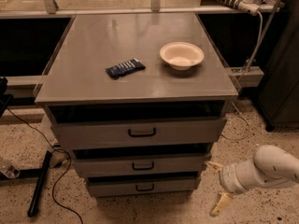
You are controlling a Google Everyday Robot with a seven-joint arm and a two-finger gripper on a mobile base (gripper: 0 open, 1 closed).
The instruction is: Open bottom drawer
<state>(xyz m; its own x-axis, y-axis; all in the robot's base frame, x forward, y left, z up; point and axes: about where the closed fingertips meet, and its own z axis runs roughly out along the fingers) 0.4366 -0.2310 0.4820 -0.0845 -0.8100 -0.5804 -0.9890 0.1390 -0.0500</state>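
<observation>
The bottom drawer (142, 186) is the lowest and narrowest of three grey drawer fronts, with a small black bar handle (145, 187) at its centre. It stands slightly out, a dark gap above it. My gripper (216, 189) is low at the right of the cabinet, on a white arm (266, 169) that comes in from the right edge. Its two yellowish fingers are spread apart, one by the cabinet's lower right corner (215, 165), one nearer the floor (219, 203). It is open, holds nothing, and is well right of the handle.
The middle drawer (140, 164) and top drawer (140, 132) sit above. On the cabinet top (93, 36) lie a white bowl (181, 55) and a dark blue packet (124, 68). A black pole (39, 183) and cables lie on the speckled floor at left.
</observation>
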